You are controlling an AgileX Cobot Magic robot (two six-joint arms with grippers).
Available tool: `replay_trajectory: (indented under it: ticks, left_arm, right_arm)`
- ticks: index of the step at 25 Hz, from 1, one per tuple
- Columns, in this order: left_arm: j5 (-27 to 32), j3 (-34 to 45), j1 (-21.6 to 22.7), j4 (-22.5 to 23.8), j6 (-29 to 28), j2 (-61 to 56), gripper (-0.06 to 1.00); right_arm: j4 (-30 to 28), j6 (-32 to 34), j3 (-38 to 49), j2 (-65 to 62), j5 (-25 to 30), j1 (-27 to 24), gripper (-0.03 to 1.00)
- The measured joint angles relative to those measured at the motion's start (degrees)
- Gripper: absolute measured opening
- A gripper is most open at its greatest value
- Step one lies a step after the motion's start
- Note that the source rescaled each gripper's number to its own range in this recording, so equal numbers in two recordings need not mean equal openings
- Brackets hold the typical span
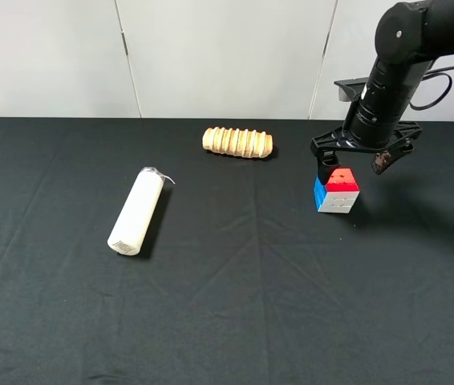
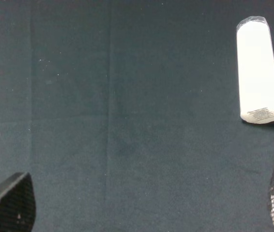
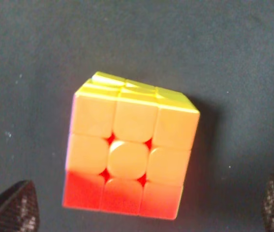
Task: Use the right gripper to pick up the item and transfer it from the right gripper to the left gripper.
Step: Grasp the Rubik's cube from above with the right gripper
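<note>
While cube [image 1: 338,192] rests on table [image 1: 227,313], right gripper [image 1: 353,167] hovers above, open.

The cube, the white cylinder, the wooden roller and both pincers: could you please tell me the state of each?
Cube, resting on the table, not gripped.
Right pincer, open, just above the cube.
Left pincer, open, empty.
White cylinder, lying on its side.
Wooden roller, lying on its side.
</note>
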Motion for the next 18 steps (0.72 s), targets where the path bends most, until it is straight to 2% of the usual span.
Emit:
replay_trajectory:
  ticks: [5,18]
  left_arm:
    - [0.00,0.00,0.00,-0.05,0.00,0.00,0.88]
    - [0.00,0.00,0.00,-0.05,0.00,0.00,0.88]
  right_arm:
    - [2.32,-1.19,0.00,1.69,-1.00,-0.47,1.00]
    - [2.69,-1.40,0.00,6.23,-4.87,-0.47,1.00]
